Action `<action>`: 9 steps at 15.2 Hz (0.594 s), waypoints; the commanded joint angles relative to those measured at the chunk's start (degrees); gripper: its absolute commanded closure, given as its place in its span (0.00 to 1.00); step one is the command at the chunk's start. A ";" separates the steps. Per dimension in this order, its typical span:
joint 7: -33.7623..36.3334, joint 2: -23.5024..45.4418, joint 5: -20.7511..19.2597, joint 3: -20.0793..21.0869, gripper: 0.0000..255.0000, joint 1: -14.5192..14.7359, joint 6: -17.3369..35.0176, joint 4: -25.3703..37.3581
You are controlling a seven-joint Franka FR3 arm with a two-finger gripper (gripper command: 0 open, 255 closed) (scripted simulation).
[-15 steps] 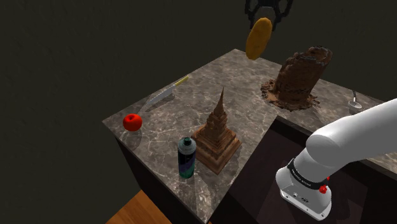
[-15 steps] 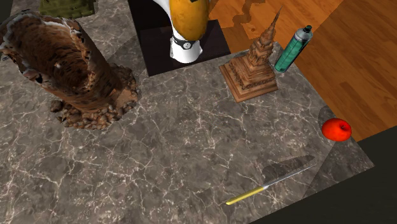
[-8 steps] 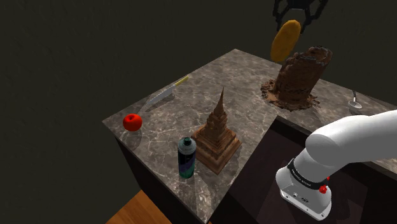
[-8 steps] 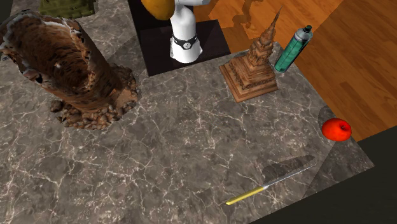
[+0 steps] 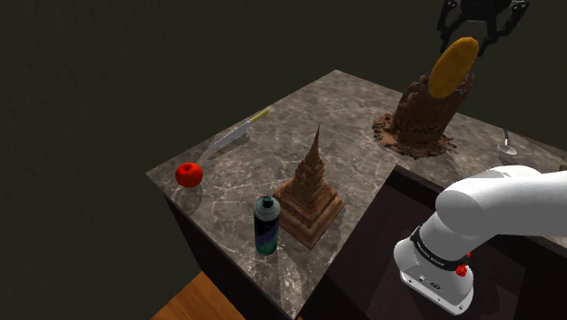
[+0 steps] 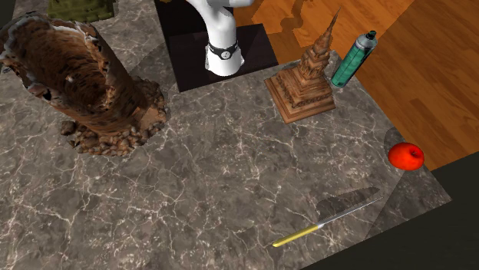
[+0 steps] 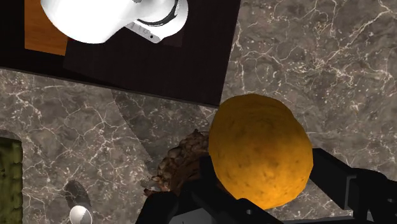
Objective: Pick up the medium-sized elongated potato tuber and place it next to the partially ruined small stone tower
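A grey-brown stone-look countertop [image 5: 345, 100] with pale veins lies well below the fingers. The white arm [image 5: 500, 205] with dark joints rises from its stand and carries the all-black two-finger gripper [image 5: 476, 27] high over the counter's far part. The brown, crumbling, partly ruined stone tower [image 5: 422, 123] stands on its rubble base under the fingers; in the wrist view its rubble base shows just past the finger [image 7: 191, 198] beside it. A brown stepped model spire [image 5: 310, 195] with a thin pointed tip stands well away from the fingers, nearer the stand. The elongated orange-yellow potato tuber [image 5: 452, 66] is pinched between the two black fingers, one on each flank, and hangs down from them in the air; in the shoulder view it hangs tilted before the tower's top, clear of the counter. The teal spray can [image 5: 266, 225] with a black cap stands just beside the spire, far from the fingers. A long knife [image 5: 238, 134] with a yellow handle and a round red apple [image 5: 189, 174] lie farther off still. A small metal spoon [image 5: 507, 144] rests on the counter beyond the tower's base.
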 commanded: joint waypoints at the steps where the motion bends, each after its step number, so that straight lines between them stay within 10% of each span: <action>1: -2.56 -1.91 -1.80 -2.06 1.00 -0.43 -0.80 -0.84; 9: -12.86 -7.99 -9.98 -10.62 1.00 -2.08 -3.50 -2.19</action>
